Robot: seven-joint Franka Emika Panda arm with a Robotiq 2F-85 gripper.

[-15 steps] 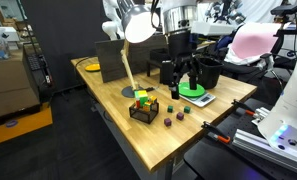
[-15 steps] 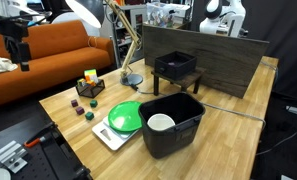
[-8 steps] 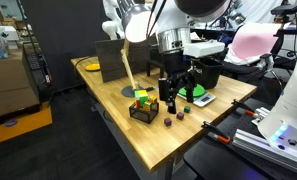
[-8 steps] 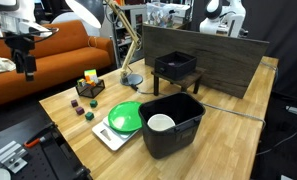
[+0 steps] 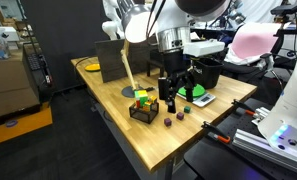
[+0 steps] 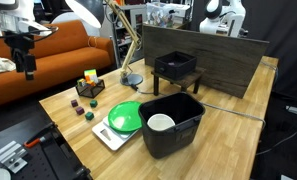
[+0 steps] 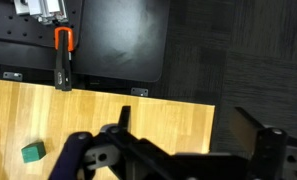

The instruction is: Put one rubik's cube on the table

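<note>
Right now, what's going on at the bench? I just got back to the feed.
The arm's gripper hangs open and empty over the wooden table, close to the small black basket of colourful cubes. Nothing is gripped yet. A few loose cubes lie on the table top near the basket, with a green plate and a black bin further along.
</note>
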